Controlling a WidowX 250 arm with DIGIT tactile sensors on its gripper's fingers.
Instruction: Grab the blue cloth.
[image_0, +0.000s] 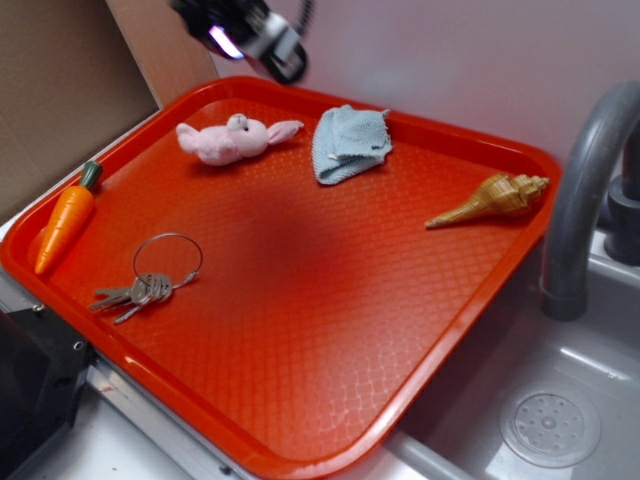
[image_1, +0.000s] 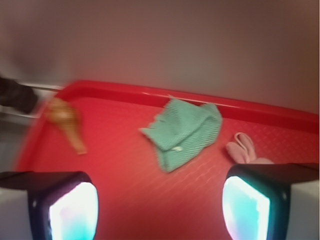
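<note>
Cloth is the target: a small pale blue-grey square of soft knitted fabric (image_0: 349, 144) lies rumpled and partly folded on the far part of a red plastic tray (image_0: 300, 330) with a waffle-textured floor, close to the tray's back rim. Just to one side of it, apart and not touching, lies a pink plush bunny (image_0: 233, 139); because the two are similar in size and both soft, the descent has to be centred on the fabric alone.

Elsewhere on the tray sit an orange toy carrot with a green stem (image_0: 64, 222) against the rim nearest the cardboard wall, a bunch of metal keys on a wire ring (image_0: 148, 280), and a tan spiral seashell (image_0: 490, 200) near the rim beside the grey sink (image_0: 560, 420) and its curved grey tap (image_0: 590, 190). All three are well apart from the cloth.

The robot's hand (image_1: 160, 205) hangs above the tray's far edge, clear of everything, with its two pads spread wide. In the wrist view the cloth (image_1: 185, 132) lies ahead between the two lit pads (image_1: 72, 212), so the hand appears to be lined up for an approach. Nothing is held.

My reading is that the grab has not begun: the hand needs to come forward and down over the fabric's raised fold, which offers the easiest pinch, while keeping away from the bunny's ear (image_1: 242, 147) seen just beside it.
</note>
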